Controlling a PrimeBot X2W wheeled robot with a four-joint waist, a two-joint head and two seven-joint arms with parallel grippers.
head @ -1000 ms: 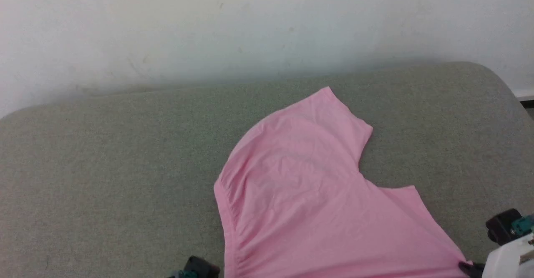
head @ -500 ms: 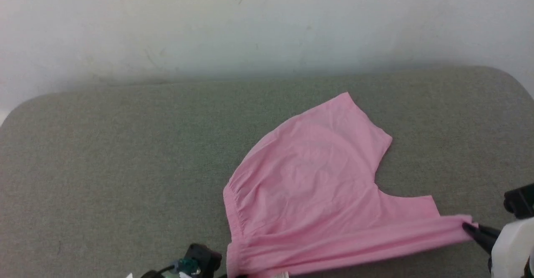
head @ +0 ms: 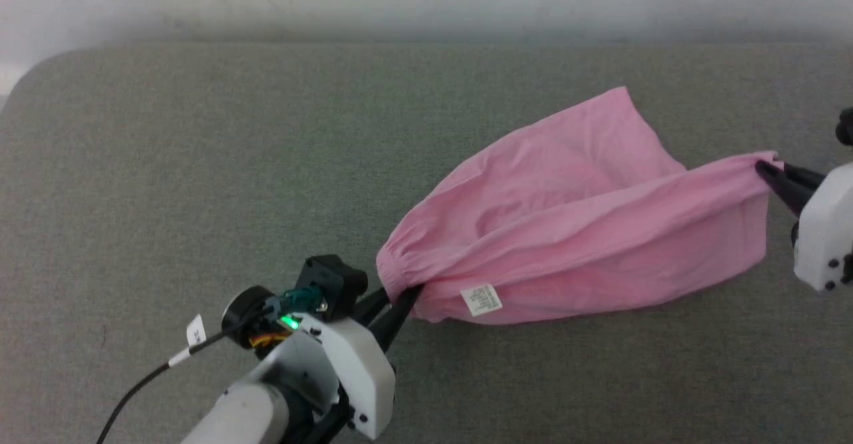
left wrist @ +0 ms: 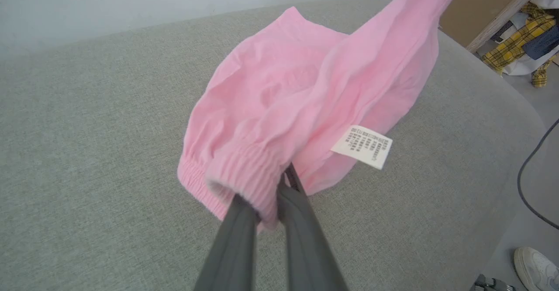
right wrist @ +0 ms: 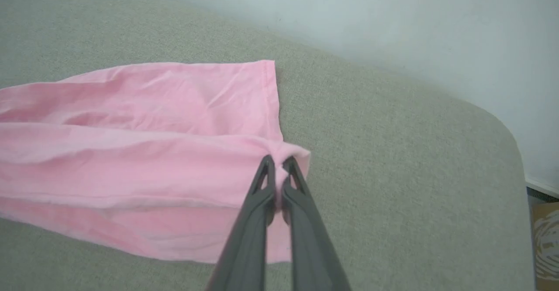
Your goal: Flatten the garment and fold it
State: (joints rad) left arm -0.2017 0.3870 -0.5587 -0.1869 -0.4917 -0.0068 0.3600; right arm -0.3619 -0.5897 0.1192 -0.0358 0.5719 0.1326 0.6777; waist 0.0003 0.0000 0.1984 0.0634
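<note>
Left tool and right tool, each clenched on one end of the pink garment, hold it stretched above the grey upholstered surface, with its far part draped there. Flattening appears under way; the next move likely calls for lowering it taut onto the surface.

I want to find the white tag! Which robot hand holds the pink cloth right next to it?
The left gripper: the white label hangs just beside its fingers on the garment. The right gripper pinches the far end.
</note>
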